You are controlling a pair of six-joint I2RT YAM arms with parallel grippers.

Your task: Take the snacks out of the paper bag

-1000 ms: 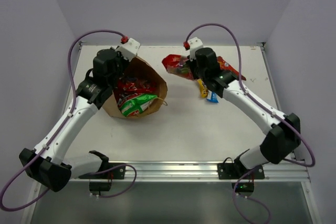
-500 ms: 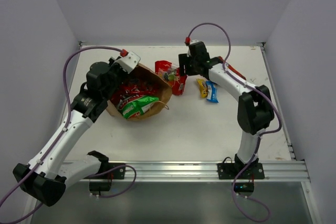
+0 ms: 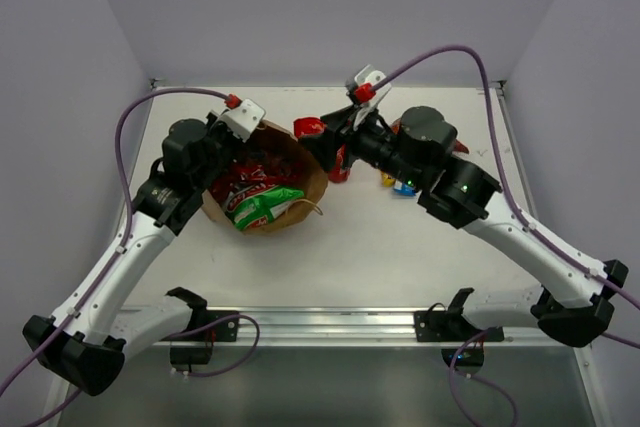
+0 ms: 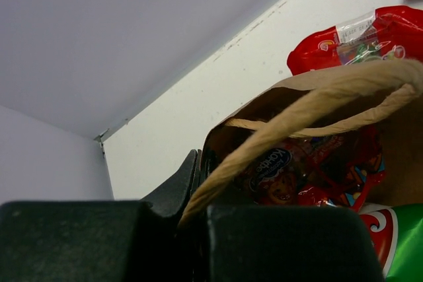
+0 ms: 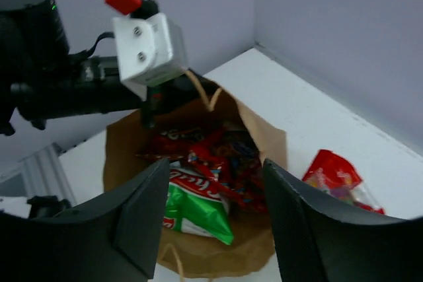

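1 paper bag [image 3: 312, 175], about 6 snacks [image 3: 262, 205]

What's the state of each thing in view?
bag: standing open, handle clamped.
left pincer: shut on bag.
right pincer: open, empty, facing bag mouth.
green packet: in bag, at mouth.
red packets: piled in bag.
loose red packet: out, beside bag.
yellow-blue packet: out, partly hidden.

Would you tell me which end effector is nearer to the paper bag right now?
Left. The left end effector is shut on the rim of the paper bag, by a handle; the right end effector hangs open above its right side, apart from it.
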